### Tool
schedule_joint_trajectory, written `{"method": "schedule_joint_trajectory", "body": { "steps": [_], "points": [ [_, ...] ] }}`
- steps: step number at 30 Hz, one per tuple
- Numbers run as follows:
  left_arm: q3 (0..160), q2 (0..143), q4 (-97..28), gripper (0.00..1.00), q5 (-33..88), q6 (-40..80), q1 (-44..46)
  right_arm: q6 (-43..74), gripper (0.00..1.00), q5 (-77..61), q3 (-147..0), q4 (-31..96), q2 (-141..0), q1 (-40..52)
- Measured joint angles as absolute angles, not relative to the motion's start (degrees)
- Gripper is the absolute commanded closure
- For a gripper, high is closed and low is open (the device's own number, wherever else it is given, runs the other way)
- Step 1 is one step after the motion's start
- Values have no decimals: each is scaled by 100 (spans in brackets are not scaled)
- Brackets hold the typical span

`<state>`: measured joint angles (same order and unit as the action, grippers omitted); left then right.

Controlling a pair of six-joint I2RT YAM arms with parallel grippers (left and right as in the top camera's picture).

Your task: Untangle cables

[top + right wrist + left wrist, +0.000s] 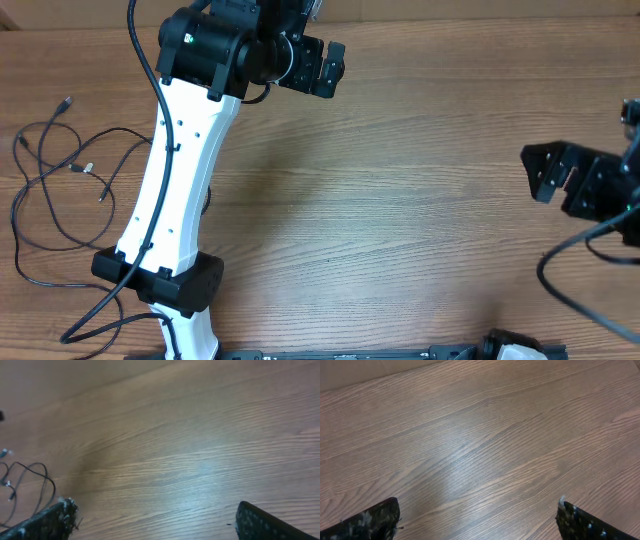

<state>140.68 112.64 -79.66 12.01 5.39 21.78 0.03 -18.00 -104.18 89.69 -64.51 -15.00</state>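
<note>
The cables (60, 180) are thin black cords in loose loops with small silver-tipped plugs, lying at the far left of the wooden table. A bit of them shows at the left edge of the right wrist view (25, 482). My left gripper (325, 68) is open and empty at the back centre, far from the cables; its wrist view (479, 520) shows only bare wood between its fingers. My right gripper (545, 172) is open and empty at the right side, its fingers (155, 522) over bare wood.
The left arm's white link (180, 170) stretches across the left part of the table beside the cables. Thicker black arm wires run along it (140, 40) and at the right (580, 290). The table's back edge (480, 20) is close behind the left gripper.
</note>
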Motion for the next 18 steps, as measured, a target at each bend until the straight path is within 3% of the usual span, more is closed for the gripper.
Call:
{"method": "schedule_joint_trajectory", "body": {
  "steps": [18],
  "points": [
    [14068,11264,-7964,0,1201,539,2178,878,0,-1800,-10418,9070,-6547,-1500]
  ]
}}
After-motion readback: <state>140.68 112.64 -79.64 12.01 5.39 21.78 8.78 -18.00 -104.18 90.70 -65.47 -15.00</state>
